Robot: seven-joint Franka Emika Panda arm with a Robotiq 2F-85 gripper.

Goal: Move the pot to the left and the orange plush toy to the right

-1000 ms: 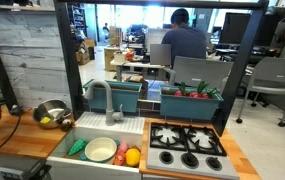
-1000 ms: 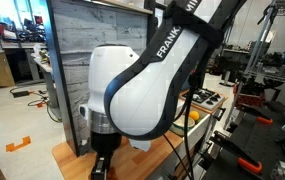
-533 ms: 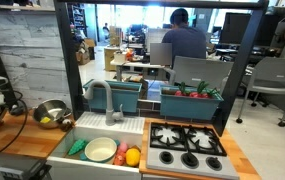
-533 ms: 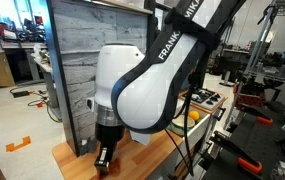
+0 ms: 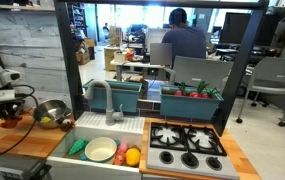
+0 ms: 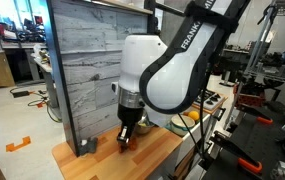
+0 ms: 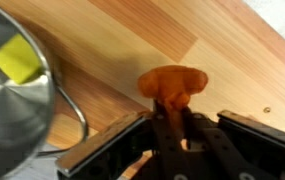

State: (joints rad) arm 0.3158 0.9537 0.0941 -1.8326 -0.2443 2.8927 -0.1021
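1 arm (image 6: 167,70) hunched low, tool (image 7: 172,118) pinching orange plush toy (image 7: 172,82).

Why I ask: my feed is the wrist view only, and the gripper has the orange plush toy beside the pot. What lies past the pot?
Observer: In an exterior view, a sink sits just past the pot, on the side away from the gripper and its orange plush toy.
Operator: Anything in it?
Observer: A white bowl, with red and yellow toy fruit beside it.
Operator: And beyond the sink?
Observer: A stove top with black burners.
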